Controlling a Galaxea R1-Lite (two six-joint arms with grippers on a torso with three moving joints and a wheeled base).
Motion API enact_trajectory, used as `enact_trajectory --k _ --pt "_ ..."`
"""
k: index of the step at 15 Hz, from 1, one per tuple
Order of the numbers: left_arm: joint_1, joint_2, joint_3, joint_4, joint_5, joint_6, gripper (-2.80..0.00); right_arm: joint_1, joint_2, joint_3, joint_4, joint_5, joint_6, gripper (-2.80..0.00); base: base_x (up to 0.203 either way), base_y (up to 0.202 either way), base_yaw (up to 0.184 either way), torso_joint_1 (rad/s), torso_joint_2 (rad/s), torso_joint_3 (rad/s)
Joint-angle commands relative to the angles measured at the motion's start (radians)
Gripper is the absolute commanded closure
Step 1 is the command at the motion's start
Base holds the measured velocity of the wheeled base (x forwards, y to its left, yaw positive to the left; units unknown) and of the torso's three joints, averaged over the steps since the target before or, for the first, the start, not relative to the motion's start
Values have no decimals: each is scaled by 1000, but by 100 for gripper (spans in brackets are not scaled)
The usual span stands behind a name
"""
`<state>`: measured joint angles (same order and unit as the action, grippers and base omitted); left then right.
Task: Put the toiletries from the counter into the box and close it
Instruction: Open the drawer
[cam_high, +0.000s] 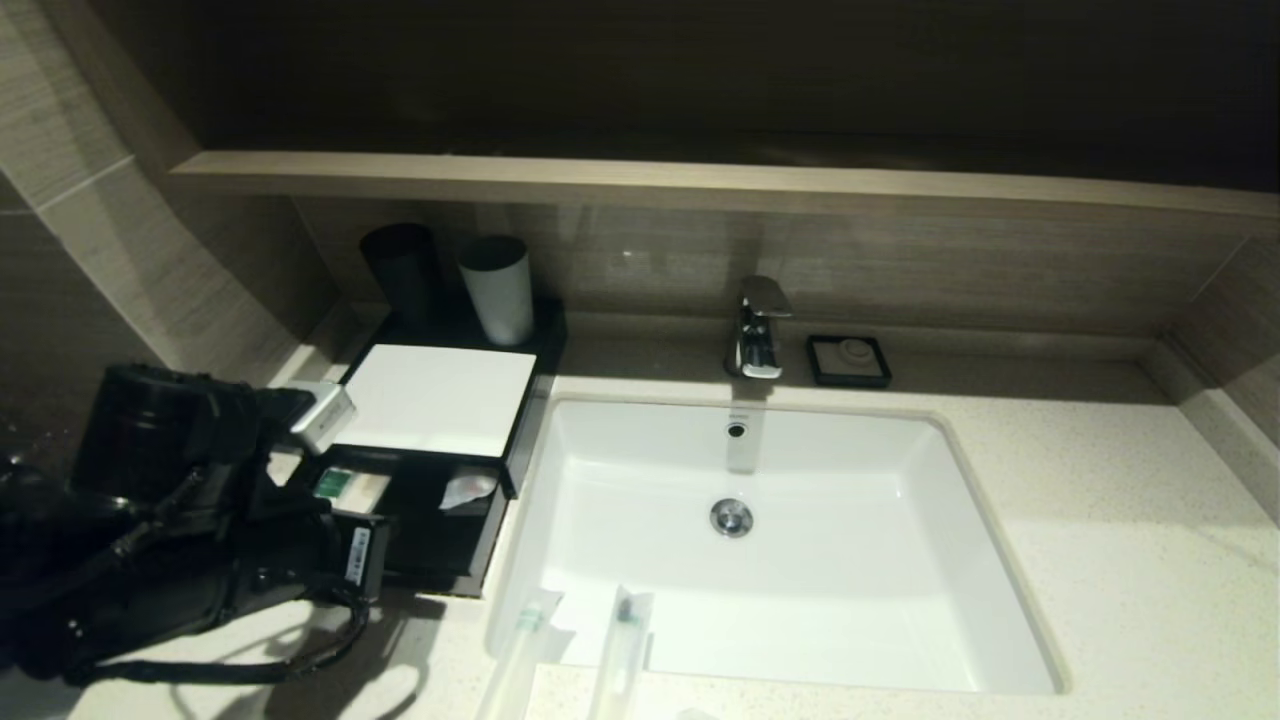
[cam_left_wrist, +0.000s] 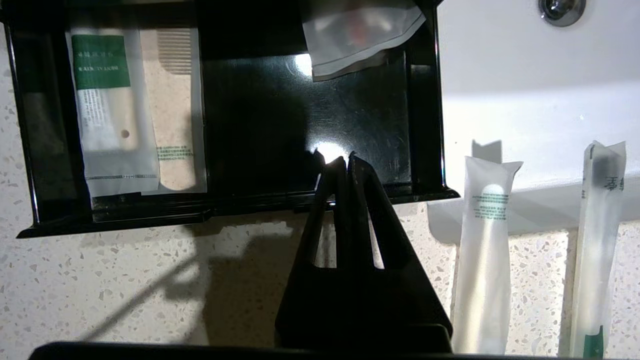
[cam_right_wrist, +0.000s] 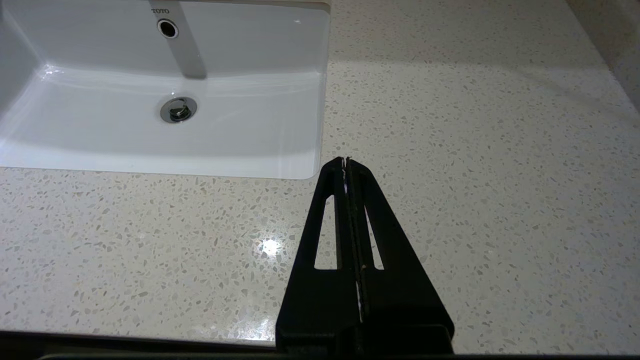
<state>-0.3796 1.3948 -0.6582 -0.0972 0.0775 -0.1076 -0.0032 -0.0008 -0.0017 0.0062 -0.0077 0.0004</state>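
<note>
Two packets (cam_high: 520, 650) (cam_left_wrist: 482, 250) lay side by side on the counter (cam_high: 1100, 560), their tips over the basin (cam_high: 800, 560) edge. The left gripper (cam_left_wrist: 345, 160), fingers pressed together and empty, hung over the front of the box's (cam_high: 440, 400) pulled-out drawer (cam_left_wrist: 225, 215). The right gripper (cam_right_wrist: 346, 161), also closed and empty, hovered over bare counter beside the basin.

The low black rectangular box (cam_high: 440, 400) sits left of the white rectangular basin (cam_high: 900, 560) on the speckled stone counter (cam_high: 1150, 560), its drawer (cam_high: 470, 560) pulled out forward. Two long slim translucent plastic packets (cam_high: 620, 650) lie side by side at the basin's front edge. Two cups (cam_high: 497, 288) stand behind the box.
</note>
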Motion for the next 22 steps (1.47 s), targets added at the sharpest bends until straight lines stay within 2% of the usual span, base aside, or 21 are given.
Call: enact_trajectory --k 1,5,11,22 --pt "13 47 -52 51 2 1 0 0 -1 0 0 0 1 0 0 0 0 0 0 0" --pt "58 88 -152 213 4 8 0 0 -1 0 0 0 0 0 0 0 0 0 0 0" --pt "91 152 -161 205 4 13 0 0 -1 0 0 0 0 0 0 0 0 0 0 0" --pt "102 218 -173 206 4 16 0 0 -1 0 0 0 1 0 0 0 0 0 0 0"
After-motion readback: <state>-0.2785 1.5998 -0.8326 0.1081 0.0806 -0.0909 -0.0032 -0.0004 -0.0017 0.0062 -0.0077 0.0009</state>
